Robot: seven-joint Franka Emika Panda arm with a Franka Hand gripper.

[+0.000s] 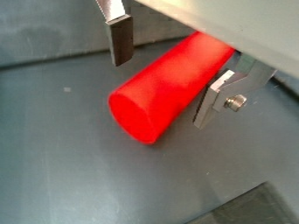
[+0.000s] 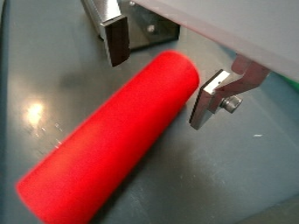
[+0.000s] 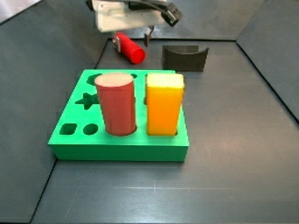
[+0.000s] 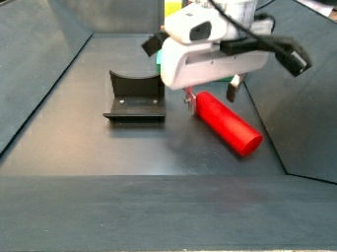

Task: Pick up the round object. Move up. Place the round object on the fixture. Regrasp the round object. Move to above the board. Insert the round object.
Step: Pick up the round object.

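The round object (image 1: 170,87) is a glossy bright red cylinder lying on its side on the dark floor; it shows in both wrist views (image 2: 117,140) and both side views (image 3: 128,48) (image 4: 227,123). My gripper (image 1: 162,92) (image 2: 156,93) is open and low over one end of it, with a silver finger on each side and a gap to each. It also shows in both side views (image 3: 131,35) (image 4: 211,94). The dark fixture (image 3: 184,57) (image 4: 134,98) stands beside the peg. The green board (image 3: 82,140) lies nearer the front.
A thick salmon-red cylinder (image 3: 115,105) and an orange-yellow square block (image 3: 165,103) stand upright in the board. Star, square and round holes show along the board's left side. Sloped grey walls (image 4: 53,69) enclose the floor.
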